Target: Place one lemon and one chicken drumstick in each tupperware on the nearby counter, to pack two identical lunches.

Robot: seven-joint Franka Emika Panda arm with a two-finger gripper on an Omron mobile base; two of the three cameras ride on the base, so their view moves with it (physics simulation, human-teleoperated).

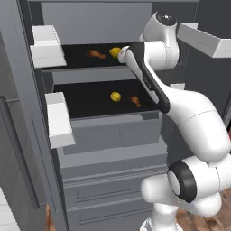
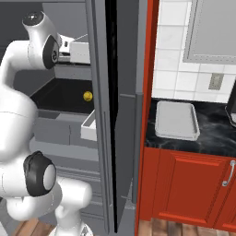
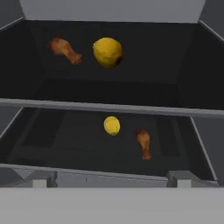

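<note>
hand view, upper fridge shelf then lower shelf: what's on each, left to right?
Upper shelf: chicken drumstick → lemon. Lower shelf: lemon → chicken drumstick. The order flips between the shelves.

Ahead of my pincer, the fridge shelves [image 3: 131, 89] look matt black. The lemons [image 3: 107, 52] have a dull, finely dimpled skin; the drumsticks [image 3: 144, 143] look rough and browned. Off to my right, the counter [image 2: 216, 133] is glossy black stone; the tupperware [image 2: 177, 120] looks like smooth matt plastic.

Two lemons [image 3: 107, 52], two drumsticks [image 3: 144, 143], shelved
</note>
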